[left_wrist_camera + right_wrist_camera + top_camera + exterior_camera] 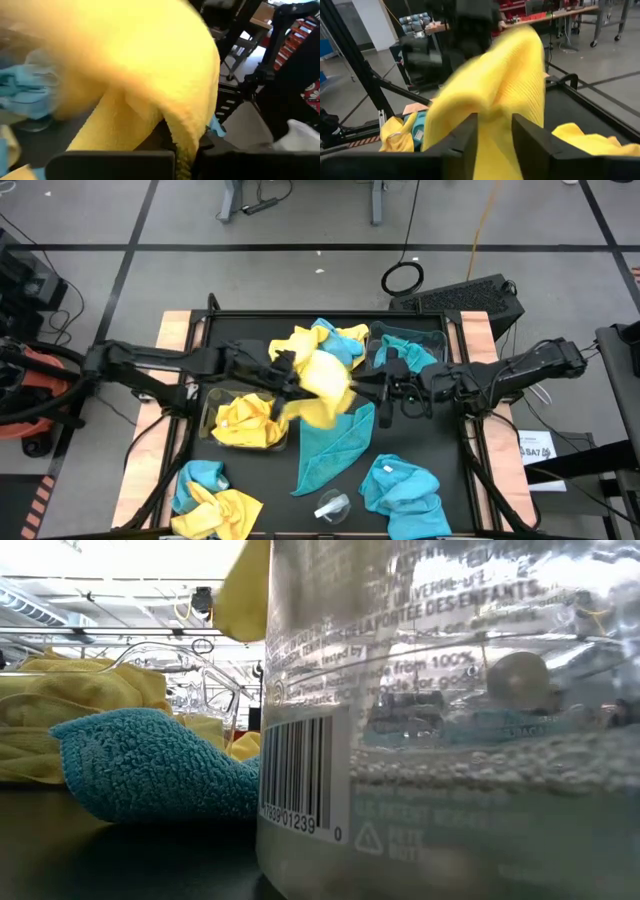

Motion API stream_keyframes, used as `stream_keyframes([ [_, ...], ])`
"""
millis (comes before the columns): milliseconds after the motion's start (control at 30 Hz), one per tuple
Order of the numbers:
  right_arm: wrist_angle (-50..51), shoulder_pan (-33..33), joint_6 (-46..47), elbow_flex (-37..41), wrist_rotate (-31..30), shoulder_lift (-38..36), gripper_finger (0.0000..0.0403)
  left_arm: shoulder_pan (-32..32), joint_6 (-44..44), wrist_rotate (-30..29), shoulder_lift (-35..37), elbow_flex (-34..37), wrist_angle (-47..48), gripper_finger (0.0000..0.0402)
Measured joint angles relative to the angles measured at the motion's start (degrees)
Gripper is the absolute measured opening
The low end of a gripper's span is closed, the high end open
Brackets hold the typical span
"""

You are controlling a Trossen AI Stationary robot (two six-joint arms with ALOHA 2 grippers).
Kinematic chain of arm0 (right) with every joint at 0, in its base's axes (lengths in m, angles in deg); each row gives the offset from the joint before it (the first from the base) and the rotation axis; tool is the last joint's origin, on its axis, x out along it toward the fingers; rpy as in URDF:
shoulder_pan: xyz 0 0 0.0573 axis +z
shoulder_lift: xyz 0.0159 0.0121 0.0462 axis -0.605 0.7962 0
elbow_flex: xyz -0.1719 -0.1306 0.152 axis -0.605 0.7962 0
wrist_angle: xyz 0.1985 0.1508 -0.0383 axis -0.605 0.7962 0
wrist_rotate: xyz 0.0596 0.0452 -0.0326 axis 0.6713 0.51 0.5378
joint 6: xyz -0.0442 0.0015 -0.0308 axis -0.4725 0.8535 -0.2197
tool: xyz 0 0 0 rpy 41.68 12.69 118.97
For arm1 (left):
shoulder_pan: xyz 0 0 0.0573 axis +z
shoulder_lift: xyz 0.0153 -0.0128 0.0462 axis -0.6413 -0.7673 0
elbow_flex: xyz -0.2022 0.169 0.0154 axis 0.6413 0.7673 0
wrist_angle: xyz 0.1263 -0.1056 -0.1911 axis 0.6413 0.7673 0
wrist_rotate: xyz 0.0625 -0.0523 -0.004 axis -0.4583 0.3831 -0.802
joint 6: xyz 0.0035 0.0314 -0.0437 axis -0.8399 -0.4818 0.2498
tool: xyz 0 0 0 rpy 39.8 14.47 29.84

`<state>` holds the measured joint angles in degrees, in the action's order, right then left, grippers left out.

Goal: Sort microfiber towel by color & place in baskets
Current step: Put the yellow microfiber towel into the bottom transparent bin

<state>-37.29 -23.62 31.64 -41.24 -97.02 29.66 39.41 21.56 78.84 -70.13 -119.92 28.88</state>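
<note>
Black tabletop: left gripper (pixel 290 380) clenches a yellow towel (pixel 322 388) (right's jaws: can't tell), next into left basket (pixel 208 420)

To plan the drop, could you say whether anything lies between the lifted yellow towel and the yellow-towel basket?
Nothing visible does: the yellow towel, up between the left claw and right claw at mid-table, hangs right beside the basket.

Lab workshop — taped floor (pixel 300 248), cables (pixel 402 277)

a black-topped table (pixel 455 480) bears loose yellow and teal microfiber towels (pixel 335 445), two clear plastic baskets (pixel 208 415), and a small clear plastic bottle (pixel 332 506).
</note>
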Motion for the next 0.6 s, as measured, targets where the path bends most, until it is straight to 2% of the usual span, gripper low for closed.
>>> stream_keyframes([
  [200, 2.6, 0.0, -0.1, 0.0, 0.0, -0.4, 0.0176, -0.9, 0.8, -3.1, 11.1, 0.0, 12.8, 0.0003],
  [333, 3.1, 0.0, -0.8, 0.0, 0.0, -0.5, 0.0196, -3.8, 1.9, -6.9, 17.1, -0.1, 20.8, 0.0003],
  [600, 4.3, 0.0, -2.2, 0.0, -0.3, -0.7, 0.0201, -13.3, 4.4, -21.5, 20.0, 0.1, 42.5, 0.0002],
])
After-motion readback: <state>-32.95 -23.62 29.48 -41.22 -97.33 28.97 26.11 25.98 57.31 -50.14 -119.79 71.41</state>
